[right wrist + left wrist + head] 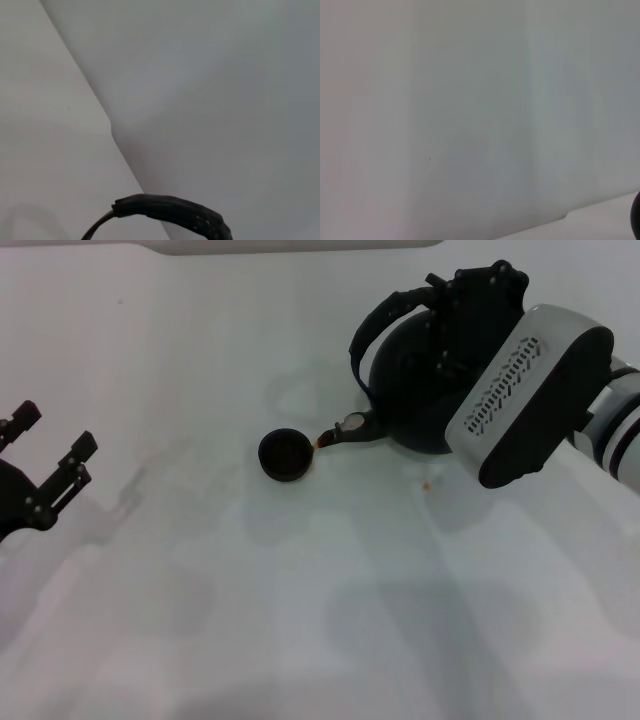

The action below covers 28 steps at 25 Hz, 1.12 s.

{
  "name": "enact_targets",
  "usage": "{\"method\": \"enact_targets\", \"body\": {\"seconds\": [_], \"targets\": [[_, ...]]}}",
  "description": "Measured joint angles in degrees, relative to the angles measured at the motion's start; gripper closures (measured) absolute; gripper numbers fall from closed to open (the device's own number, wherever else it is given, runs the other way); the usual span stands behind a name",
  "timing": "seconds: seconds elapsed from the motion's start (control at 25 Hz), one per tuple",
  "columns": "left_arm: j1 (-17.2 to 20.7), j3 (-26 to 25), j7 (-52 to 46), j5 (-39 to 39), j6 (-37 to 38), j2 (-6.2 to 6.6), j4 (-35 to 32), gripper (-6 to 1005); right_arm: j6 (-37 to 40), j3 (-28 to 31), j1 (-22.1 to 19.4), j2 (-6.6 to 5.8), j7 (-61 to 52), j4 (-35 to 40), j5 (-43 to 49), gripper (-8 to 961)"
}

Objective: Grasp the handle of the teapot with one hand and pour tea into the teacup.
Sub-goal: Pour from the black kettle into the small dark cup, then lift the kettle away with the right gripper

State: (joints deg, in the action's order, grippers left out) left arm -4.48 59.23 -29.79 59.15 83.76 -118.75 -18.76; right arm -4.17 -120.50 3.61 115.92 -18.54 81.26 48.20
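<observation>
One right gripper (470,300) clamps the handle (372,328); white table (300,620) tea-spotted.

Bright, even light washes the white surface (300,620) pale, with soft, faint shadows lying toward the near side of the teapot (410,390) and the left claw (50,465). Both wrist views are hazy; the handle (170,210) looks soft-edged.

Black teapot (405,380) tilted — spout dripping amber tea (322,443) just beside the teacup (285,454).
</observation>
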Motion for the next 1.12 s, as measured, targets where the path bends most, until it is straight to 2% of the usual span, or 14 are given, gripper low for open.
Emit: {"method": "enact_targets", "body": {"seconds": [1.12], "targets": [[-0.6, -0.5, 0.6, -0.2, -0.1, 0.01, 0.0, 303, -1.2, -3.6, 0.9, -0.09, 0.0, 1.6, 0.4, 845]]}}
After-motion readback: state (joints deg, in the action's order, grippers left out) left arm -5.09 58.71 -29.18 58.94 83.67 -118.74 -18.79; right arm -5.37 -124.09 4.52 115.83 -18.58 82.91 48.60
